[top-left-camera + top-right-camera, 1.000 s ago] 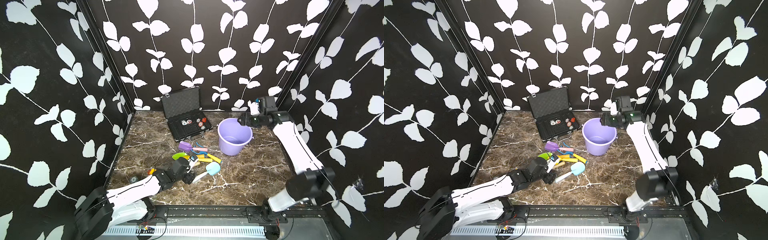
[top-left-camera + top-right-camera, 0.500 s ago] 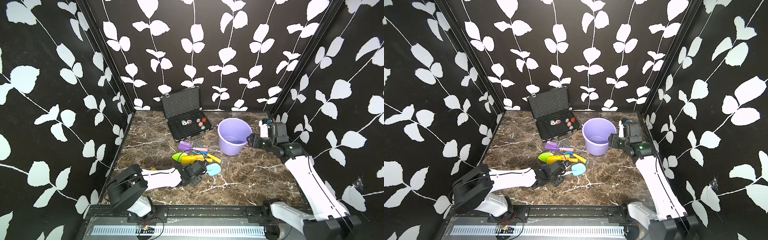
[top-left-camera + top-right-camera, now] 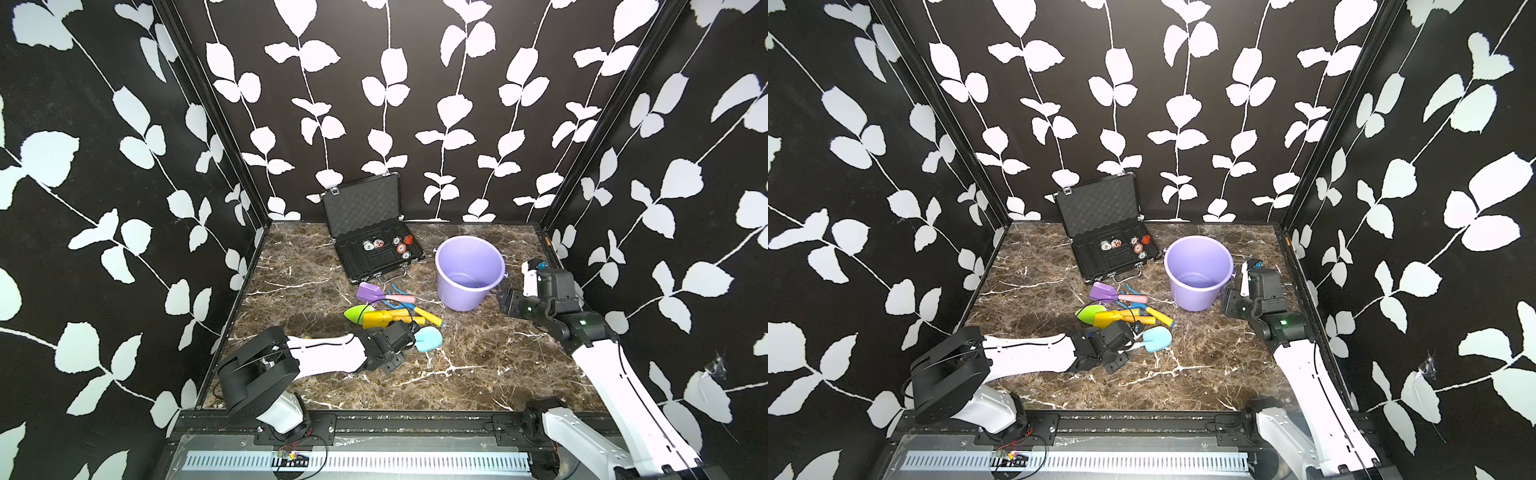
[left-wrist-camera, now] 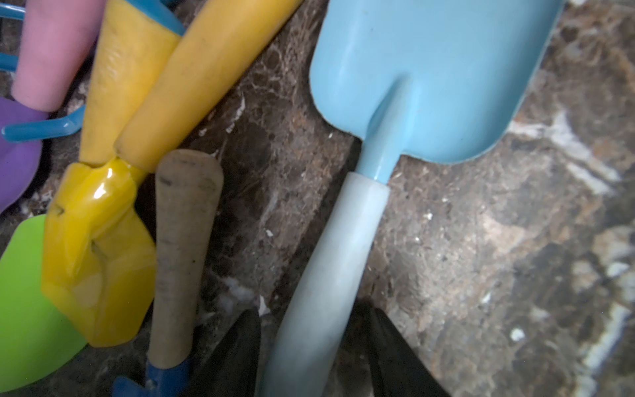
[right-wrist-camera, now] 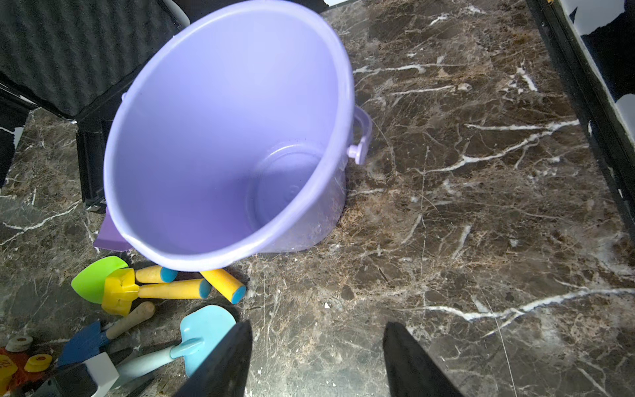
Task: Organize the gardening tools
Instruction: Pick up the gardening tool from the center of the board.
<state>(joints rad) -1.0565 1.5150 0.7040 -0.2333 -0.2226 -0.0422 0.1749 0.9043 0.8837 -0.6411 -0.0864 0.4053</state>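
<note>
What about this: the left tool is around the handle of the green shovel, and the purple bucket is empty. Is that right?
Not quite. The left tool sits around the handle of the pale-blue shovel, not the green shovel; the left wrist view shows this. The purple bucket is empty, as you said.

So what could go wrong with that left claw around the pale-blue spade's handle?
The left gripper straddles the handle of the pale-blue spade far from its head, so it may droop or slip when lifted. The brown-handled spade lies right beside one finger and could get dragged along. The right gripper hangs open beside the bucket, possibly in the way of a drop.
</note>
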